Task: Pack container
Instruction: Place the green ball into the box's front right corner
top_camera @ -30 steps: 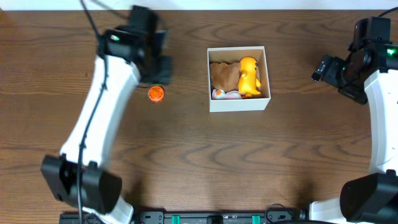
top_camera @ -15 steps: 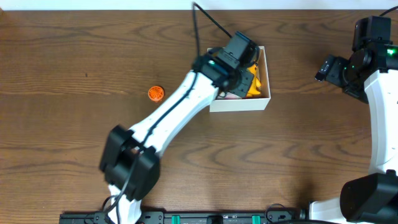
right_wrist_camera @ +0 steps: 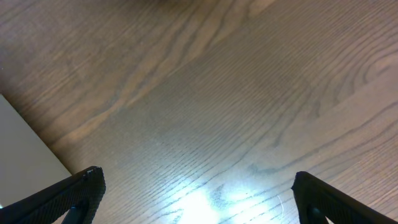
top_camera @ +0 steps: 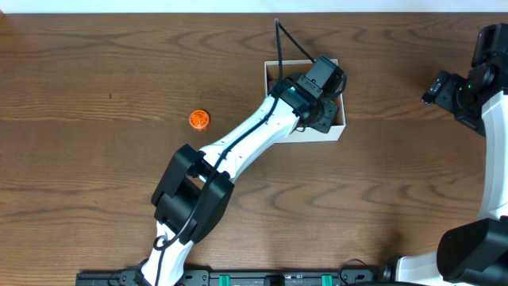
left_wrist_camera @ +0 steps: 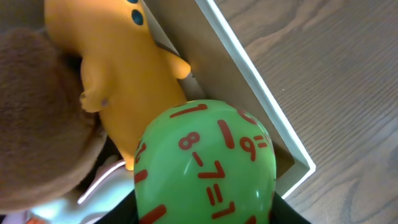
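Since a second ago the left arm has swung from the far left part of the dark wooden table [top_camera: 381, 206] to the container [top_camera: 329, 133], which sits near the far edge, a little right of the middle. The left gripper [top_camera: 321, 99] grips a green ball [left_wrist_camera: 205, 165] with red numbers over the box's right part, beside a yellow toy [left_wrist_camera: 124, 68]. The right gripper [right_wrist_camera: 198, 180] stands wide open near the right edge. The box is white, square and thin-walled.
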Controlling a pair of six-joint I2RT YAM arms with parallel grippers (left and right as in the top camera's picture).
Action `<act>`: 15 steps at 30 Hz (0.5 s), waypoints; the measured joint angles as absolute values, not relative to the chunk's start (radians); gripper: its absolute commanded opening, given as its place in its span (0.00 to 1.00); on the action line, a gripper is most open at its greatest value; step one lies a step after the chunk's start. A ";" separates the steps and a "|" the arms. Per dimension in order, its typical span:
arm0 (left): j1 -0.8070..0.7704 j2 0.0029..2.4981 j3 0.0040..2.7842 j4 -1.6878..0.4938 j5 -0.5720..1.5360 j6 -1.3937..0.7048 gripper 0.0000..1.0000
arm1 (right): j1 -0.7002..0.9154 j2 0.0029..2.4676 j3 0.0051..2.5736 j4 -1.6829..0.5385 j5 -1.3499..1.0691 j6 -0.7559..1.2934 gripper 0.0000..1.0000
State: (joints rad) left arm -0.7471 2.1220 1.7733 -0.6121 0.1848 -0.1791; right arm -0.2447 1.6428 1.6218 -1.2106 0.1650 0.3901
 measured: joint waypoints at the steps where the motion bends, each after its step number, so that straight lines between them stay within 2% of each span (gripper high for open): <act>1: -0.747 2.123 1.773 -0.612 0.186 -0.184 0.74 | -0.245 1.643 1.622 -1.211 0.161 0.390 0.99; 4: -0.748 2.123 1.773 -0.609 0.189 -0.181 0.95 | -0.245 1.643 1.622 -1.213 0.156 0.390 0.99; 5: -0.748 2.123 1.773 -0.605 0.189 -0.180 0.97 | -0.245 1.643 1.622 -1.213 0.154 0.390 0.99; 15: -0.748 2.085 1.773 -0.618 0.187 -0.186 0.97 | -0.245 1.643 1.622 -1.215 0.150 0.390 0.99</act>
